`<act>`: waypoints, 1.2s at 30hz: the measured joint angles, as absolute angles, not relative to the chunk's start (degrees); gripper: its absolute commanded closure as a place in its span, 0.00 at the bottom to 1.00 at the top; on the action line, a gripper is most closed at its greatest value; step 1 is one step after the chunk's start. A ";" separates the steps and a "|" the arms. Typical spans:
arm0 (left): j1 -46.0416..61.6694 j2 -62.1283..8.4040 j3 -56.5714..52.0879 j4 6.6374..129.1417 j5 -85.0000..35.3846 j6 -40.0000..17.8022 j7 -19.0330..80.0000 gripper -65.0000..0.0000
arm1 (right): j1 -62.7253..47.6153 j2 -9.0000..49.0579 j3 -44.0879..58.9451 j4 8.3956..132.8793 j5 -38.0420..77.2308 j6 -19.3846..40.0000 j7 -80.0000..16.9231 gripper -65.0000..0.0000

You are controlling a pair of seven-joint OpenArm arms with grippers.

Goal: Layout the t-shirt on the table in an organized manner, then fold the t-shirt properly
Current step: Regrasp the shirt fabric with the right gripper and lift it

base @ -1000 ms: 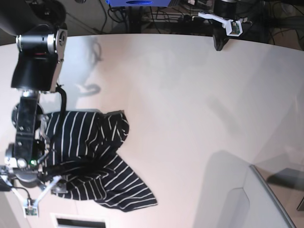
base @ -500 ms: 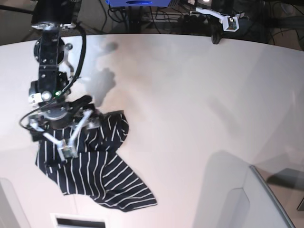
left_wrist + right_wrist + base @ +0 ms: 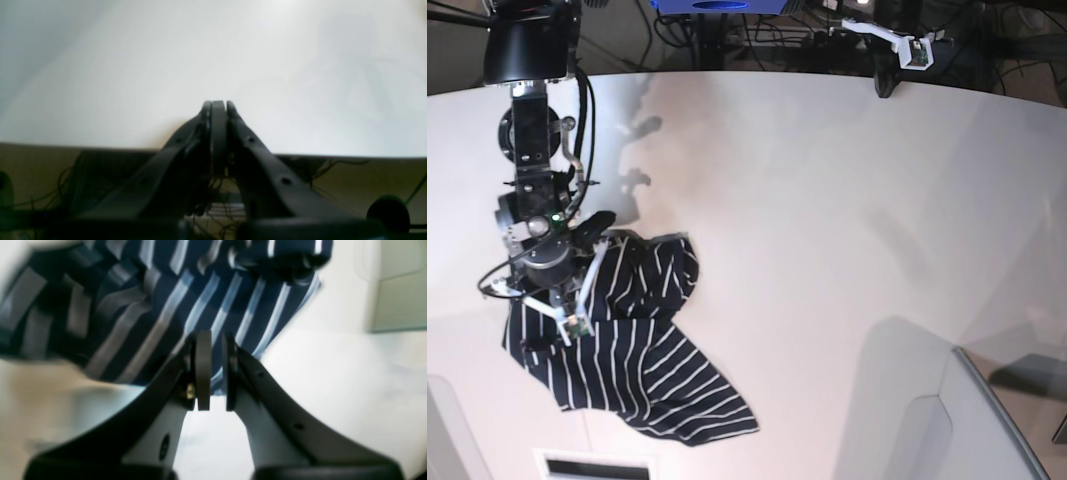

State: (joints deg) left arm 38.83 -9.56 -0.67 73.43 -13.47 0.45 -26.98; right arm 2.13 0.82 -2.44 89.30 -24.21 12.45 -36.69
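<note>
1. Left wrist view. Left gripper [image 3: 218, 106]: dark fingers pressed flat together, closed on nothing. Beyond the tips: bare off-white table [image 3: 213, 60], smooth, softly shaded at the upper left. Below the table edge: dark space with loose cables [image 3: 333, 165], blurred. No cloth in this view.

2. Right wrist view. Right gripper [image 3: 216, 370]: two slim fingers [image 3: 203, 368] nearly together, a narrow slit between them, striped cloth visible through the slit. Whether cloth is pinched between the fingers: cannot tell. T-shirt [image 3: 160, 303]: dark navy with thin white stripes, bunched and folded, filling the upper left of the view, blurred at its left side. Pale tabletop at right and below. Greenish-grey panel [image 3: 397, 290] at the upper right corner.

3. Base view. T-shirt [image 3: 642, 370]: crumpled heap on the near left part of the table [image 3: 827, 220], one pointed corner trailing toward the near edge, upper part rucked into folds. Right arm's gripper [image 3: 577, 300]: low over the upper left part of the heap, dark fingers over the cloth. Jaw state not readable here. Left arm's gripper [image 3: 907, 50]: at the far edge of the table, well apart from the garment. Grey raised panel [image 3: 947, 420] at the near right.
</note>
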 measured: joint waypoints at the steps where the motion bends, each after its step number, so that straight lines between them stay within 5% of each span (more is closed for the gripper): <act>1: 38.87 -9.56 -0.67 74.52 -13.54 0.49 -26.76 1.00 | 1.93 0.97 -4.38 87.94 -27.77 12.40 -34.26 0.90; 6: 37.87 -9.87 -0.93 80.20 -13.13 0.23 -26.98 1.00 | 1.37 -0.16 -10.28 80.53 -48.14 5.67 -19.29 0.82; 12: 37.01 -9.63 -0.80 82.50 -13.32 0.43 -26.94 1.00 | 3.64 0.80 -11.81 78.24 -49.87 4.89 -18.35 0.21; 14: 36.99 -9.67 -0.03 82.50 -13.43 0.56 -26.81 1.00 | 5.82 0.62 -14.46 76.75 -49.98 4.95 -17.85 0.13; 33: 36.51 -9.87 1.37 82.24 -13.30 0.23 -26.79 1.00 | 15.92 0.14 -19.51 57.01 -53.60 4.51 -17.10 0.13; 36: 36.60 -9.87 1.50 82.24 -13.37 0.23 -26.76 1.00 | 18.31 0.14 -19.49 52.34 -53.60 4.25 -16.97 0.21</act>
